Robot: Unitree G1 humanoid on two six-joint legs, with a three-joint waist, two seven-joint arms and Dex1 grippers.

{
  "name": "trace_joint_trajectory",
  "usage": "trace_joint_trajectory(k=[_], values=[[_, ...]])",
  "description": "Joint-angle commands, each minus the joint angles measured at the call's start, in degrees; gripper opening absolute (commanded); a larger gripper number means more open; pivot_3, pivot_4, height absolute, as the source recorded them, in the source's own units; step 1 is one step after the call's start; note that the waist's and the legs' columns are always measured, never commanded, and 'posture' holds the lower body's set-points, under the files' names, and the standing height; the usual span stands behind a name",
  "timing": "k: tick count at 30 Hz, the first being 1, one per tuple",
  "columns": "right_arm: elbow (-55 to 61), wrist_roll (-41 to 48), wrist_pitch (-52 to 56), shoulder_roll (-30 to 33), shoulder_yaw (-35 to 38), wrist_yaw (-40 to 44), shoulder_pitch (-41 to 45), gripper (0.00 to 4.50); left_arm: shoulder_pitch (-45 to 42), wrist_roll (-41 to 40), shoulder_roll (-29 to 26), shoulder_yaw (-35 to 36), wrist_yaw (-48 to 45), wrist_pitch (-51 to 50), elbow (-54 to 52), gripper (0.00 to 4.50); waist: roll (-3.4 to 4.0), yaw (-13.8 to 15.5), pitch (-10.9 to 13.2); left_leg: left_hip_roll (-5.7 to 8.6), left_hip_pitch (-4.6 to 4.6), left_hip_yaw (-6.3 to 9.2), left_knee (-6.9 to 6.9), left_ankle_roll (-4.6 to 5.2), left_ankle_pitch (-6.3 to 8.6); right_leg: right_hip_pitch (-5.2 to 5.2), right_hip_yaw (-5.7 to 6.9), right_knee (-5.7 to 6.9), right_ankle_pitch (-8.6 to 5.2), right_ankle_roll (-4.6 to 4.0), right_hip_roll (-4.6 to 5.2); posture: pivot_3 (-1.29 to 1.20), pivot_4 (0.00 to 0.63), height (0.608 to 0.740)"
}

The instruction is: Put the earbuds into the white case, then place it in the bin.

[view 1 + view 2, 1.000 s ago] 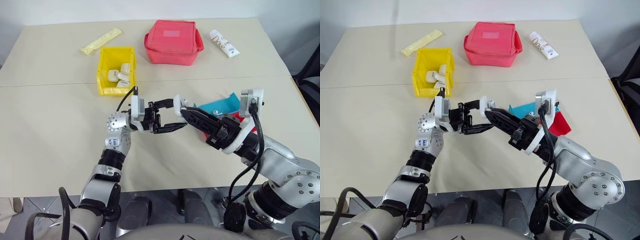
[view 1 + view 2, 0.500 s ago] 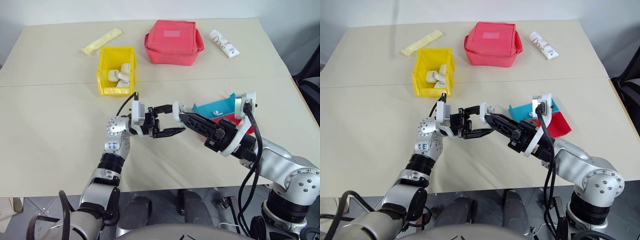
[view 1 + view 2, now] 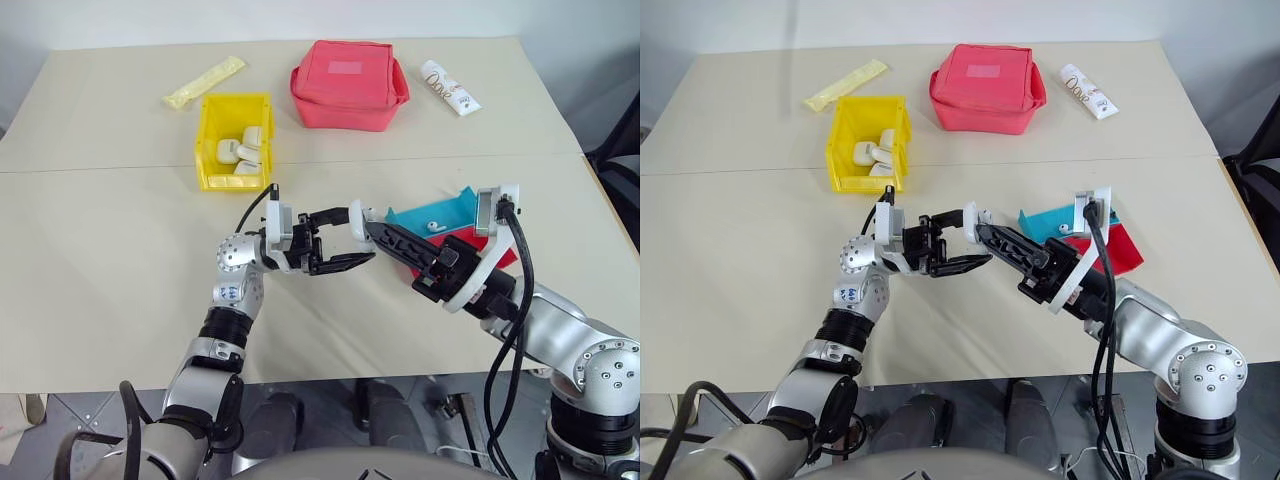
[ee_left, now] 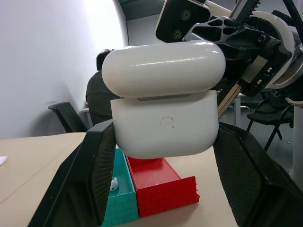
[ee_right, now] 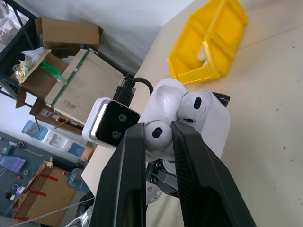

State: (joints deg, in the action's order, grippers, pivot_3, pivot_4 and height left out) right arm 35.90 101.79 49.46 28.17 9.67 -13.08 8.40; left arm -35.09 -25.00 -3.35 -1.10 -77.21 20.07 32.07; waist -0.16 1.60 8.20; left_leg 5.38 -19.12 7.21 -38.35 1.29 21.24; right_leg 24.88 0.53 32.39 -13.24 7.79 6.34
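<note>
Loading step in hand: left gripper (image 4: 156, 189) clamps the open white case (image 4: 165, 123) above the table, right gripper (image 5: 163, 137) pinches an earbud (image 5: 157, 134) at its socket; next, seat and release.

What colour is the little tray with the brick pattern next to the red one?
Teal blue-green; the tray and its moulded brick pattern show best in the left wrist view, beside the red tray.

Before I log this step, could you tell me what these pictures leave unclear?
- Earbud between the right gripper's fingers: its stem is hidden by the white case, so seating is unclear.
- Case interior, left wrist view: hidden by the lid.
- Items in the bin: too small to identify.
</note>
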Motion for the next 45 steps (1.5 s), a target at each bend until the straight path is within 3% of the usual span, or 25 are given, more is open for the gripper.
trace_joint_trajectory(k=[1,14,28,45], values=[[-4.9,-3.6,-0.9,3.6,0.2,-3.3,-3.0,0.45,-1.4,-4.1,0.7,2.4,-0.4,1.8,-4.7,2.74,0.00,0.0,0.0,0.00,0.00,0.00,0.00,0.00,0.00,0.00,0.01,0.00,0.00,0.00,0.00,0.00,0.150,0.740],[-5.5,-8.2,-1.8,7.0,-3.4,1.4,0.2,0.45,-1.3,-3.7,1.4,2.4,-0.9,1.8,-4.5,2.74,-0.01,0.1,0.0,-0.01,0.05,0.04,-0.01,0.02,0.00,-0.13,0.05,-0.08,0.01,0.02,0.01,0.00,0.150,0.740],[0.4,-6.3,-2.3,10.3,-5.7,4.8,6.3,0.45,0.9,-2.3,2.8,1.6,-1.7,2.1,-2.7,2.74,-0.01,0.3,0.0,-0.02,0.05,0.09,0.00,0.02,0.00,-0.20,0.12,-0.23,0.03,0.05,0.02,0.00,0.150,0.740],[0.9,-6.4,-1.8,11.9,-7.5,6.8,6.8,0.45,1.6,-1.9,4.1,0.5,-1.6,2.9,-2.1,2.74,-0.01,1.4,0.0,-0.02,0.04,0.07,-0.02,0.06,-0.01,-0.27,0.13,-0.39,0.14,0.08,0.01,0.00,0.150,0.740]])
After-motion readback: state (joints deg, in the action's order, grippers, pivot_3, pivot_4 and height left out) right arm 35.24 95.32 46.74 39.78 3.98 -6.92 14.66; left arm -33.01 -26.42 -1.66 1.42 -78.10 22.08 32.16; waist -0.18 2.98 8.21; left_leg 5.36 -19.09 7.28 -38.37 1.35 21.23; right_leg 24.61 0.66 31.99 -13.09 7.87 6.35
